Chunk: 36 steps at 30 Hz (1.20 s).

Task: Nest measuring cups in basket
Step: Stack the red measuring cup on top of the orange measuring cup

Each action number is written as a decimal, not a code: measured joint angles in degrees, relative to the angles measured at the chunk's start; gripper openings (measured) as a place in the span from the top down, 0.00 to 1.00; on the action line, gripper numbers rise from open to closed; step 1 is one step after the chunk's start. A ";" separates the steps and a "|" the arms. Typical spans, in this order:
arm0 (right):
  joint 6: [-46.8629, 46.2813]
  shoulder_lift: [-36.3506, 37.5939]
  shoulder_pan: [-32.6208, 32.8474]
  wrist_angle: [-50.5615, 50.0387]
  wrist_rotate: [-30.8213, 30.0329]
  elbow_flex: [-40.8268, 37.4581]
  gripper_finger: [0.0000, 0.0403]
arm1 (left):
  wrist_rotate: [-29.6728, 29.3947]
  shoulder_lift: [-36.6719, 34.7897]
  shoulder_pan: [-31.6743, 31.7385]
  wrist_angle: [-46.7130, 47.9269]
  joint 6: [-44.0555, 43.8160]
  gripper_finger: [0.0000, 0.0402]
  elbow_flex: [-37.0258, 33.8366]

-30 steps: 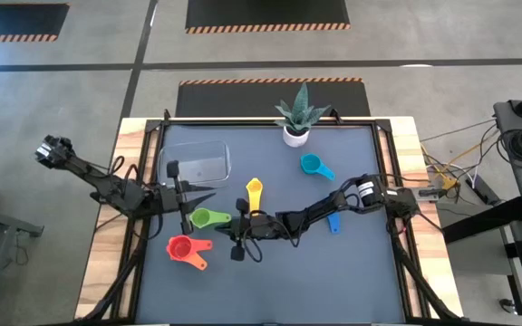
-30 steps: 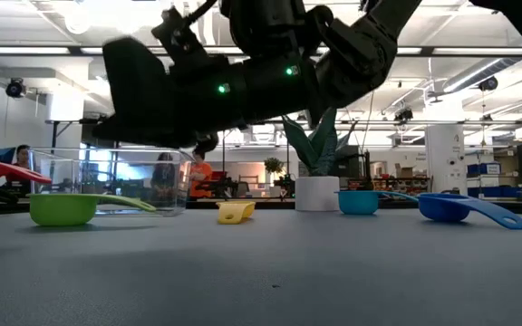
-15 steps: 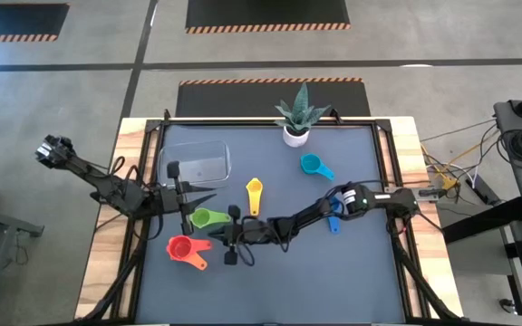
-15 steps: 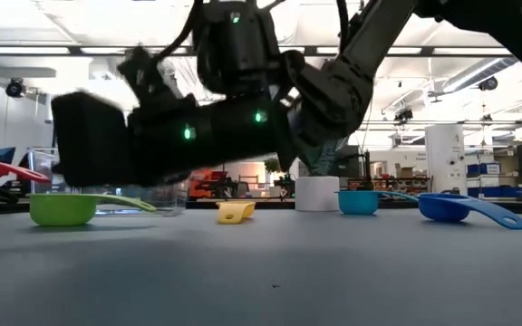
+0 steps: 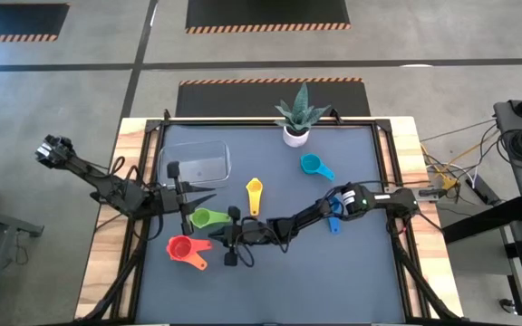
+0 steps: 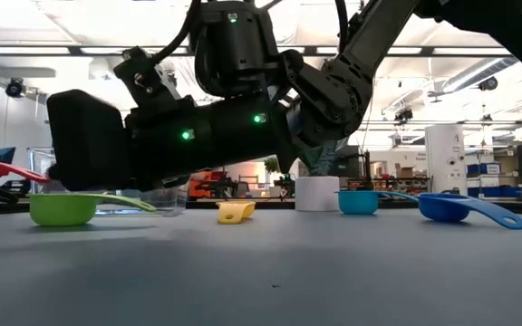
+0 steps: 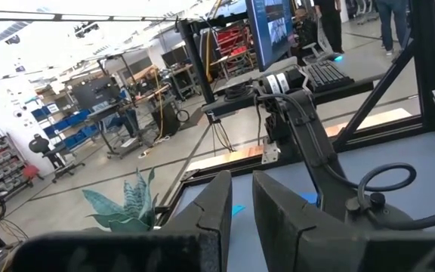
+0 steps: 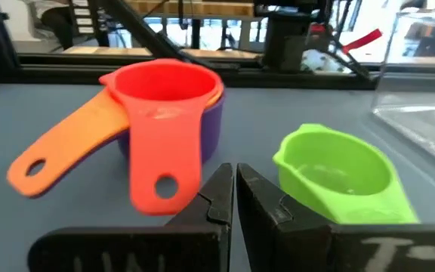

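- Right gripper (image 5: 228, 246) low over table (image 5: 352, 272), between green cup (image 5: 203, 218) and red cup (image 8: 165, 94); jaws closed, empty.
- Could knock red stack or green cup sideways if swept lower with jaws closed.
- Left gripper (image 5: 202, 196) by basket (image 5: 196, 163); jaws closed, nothing held.
- Basket apparently empty; yellow cup (image 5: 254, 192), teal cup (image 5: 312, 164), blue cup (image 5: 333, 220) loose on table.
- Red stacked over purple (image 8: 216, 121) and orange (image 8: 74, 147); nesting depth unclear.
- Blue cup half hidden under right arm.
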<state>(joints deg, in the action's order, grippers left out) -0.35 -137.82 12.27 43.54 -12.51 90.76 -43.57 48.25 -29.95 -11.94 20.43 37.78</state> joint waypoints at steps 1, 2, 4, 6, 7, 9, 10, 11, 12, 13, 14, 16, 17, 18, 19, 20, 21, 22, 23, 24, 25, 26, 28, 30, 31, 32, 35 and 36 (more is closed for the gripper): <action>-0.27 0.00 0.07 -0.02 0.61 0.00 0.98 | 0.00 0.00 0.00 0.01 -0.01 0.91 0.00; -0.70 0.00 0.13 -0.04 0.98 0.00 0.98 | 0.02 0.00 0.00 0.00 -0.01 0.91 0.00; -1.20 0.00 0.30 0.03 1.10 0.00 0.98 | 0.00 0.00 0.00 0.00 -0.01 0.91 -0.02; -1.24 0.00 0.55 0.03 1.66 0.00 0.98 | 0.00 0.00 0.00 0.00 -0.01 0.91 -0.02; -1.24 0.00 0.66 0.01 2.03 0.00 0.98 | 0.00 0.00 0.00 0.00 -0.01 0.91 -0.02; -1.23 0.00 0.99 0.01 2.07 0.00 0.98 | 0.00 0.00 0.00 0.00 -0.01 0.91 -0.04; -1.23 0.00 1.13 0.01 2.07 0.10 0.98 | 0.00 0.00 0.00 0.00 0.00 0.91 -0.04; -1.20 0.00 1.31 -0.02 2.20 0.35 0.98 | 0.00 0.00 0.00 0.00 -0.01 0.91 -0.04; -1.20 0.00 1.49 -0.02 2.45 0.55 0.98 | 0.01 0.00 0.00 0.01 -0.01 0.91 -0.04; -1.15 0.00 1.69 -0.01 2.56 0.74 0.98 | 0.02 0.00 0.00 0.00 -0.01 0.91 -0.04; -1.02 0.00 1.89 0.03 2.53 0.89 0.98 | 0.02 0.00 0.00 0.00 0.01 0.91 -0.04; -0.32 0.00 2.16 0.00 2.37 1.15 0.98 | 0.01 0.00 0.00 0.02 0.00 0.91 -0.04; -0.16 0.00 2.27 -0.09 2.14 1.27 0.98 | 0.02 0.00 0.00 0.02 -0.01 0.91 -0.04; -0.14 0.00 2.29 -0.24 2.09 1.45 0.98 | 0.02 0.00 0.00 0.02 -0.01 0.91 -0.04; -0.47 0.00 2.32 -0.25 2.10 1.53 0.98 | 0.02 0.00 0.00 0.02 -0.01 0.91 -0.04; -1.01 0.00 2.30 -0.22 2.10 1.58 0.98 | 0.02 0.00 0.00 0.02 -0.01 0.91 -0.04; -1.32 0.00 2.36 -0.21 2.10 1.60 0.98 | 0.02 0.00 0.00 0.02 -0.01 0.91 -0.04; -1.38 0.00 2.38 -0.31 2.08 1.60 0.98 | 0.02 0.00 0.00 0.02 -0.01 0.91 -0.04; -1.19 0.00 2.41 -0.59 2.02 1.60 0.98 | 0.02 0.00 0.00 0.02 -0.01 0.91 -0.04; -0.72 0.00 2.41 -0.98 1.82 1.60 0.98 | 0.02 0.00 0.00 0.02 -0.01 0.91 -0.04; -0.24 0.00 2.43 -1.33 1.23 1.60 0.98 | 0.02 0.00 0.00 0.02 -0.01 0.91 -0.04; -0.04 0.00 2.46 -1.46 0.44 1.60 0.98 | 0.02 0.00 0.00 0.02 -0.01 0.91 -0.04; 0.16 0.02 2.33 -1.52 0.09 1.60 0.98 | 0.02 0.00 0.00 0.02 -0.10 0.91 -0.04; -0.78 0.02 2.00 -1.67 0.11 1.60 0.98 | 0.04 0.00 0.00 0.02 -0.14 0.91 -0.04; -1.52 0.00 1.93 -1.72 0.16 1.60 0.98 | 0.02 0.00 0.00 0.02 -0.14 0.91 -0.04; -1.82 -0.06 1.87 -1.72 0.44 1.60 0.98 | 0.04 0.00 0.00 0.02 -0.14 0.91 -0.04; -2.20 -0.31 2.08 -1.72 0.54 1.60 0.98 | 0.04 0.00 0.00 0.02 -0.11 0.91 -0.04; -2.18 -0.33 2.32 -1.75 0.60 1.60 0.98 | 0.04 0.00 0.00 0.02 -0.03 0.91 -0.04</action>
<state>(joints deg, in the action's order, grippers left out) -2.52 -138.15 14.59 41.80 -11.91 92.36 -43.53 48.25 -29.95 -11.92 20.40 37.74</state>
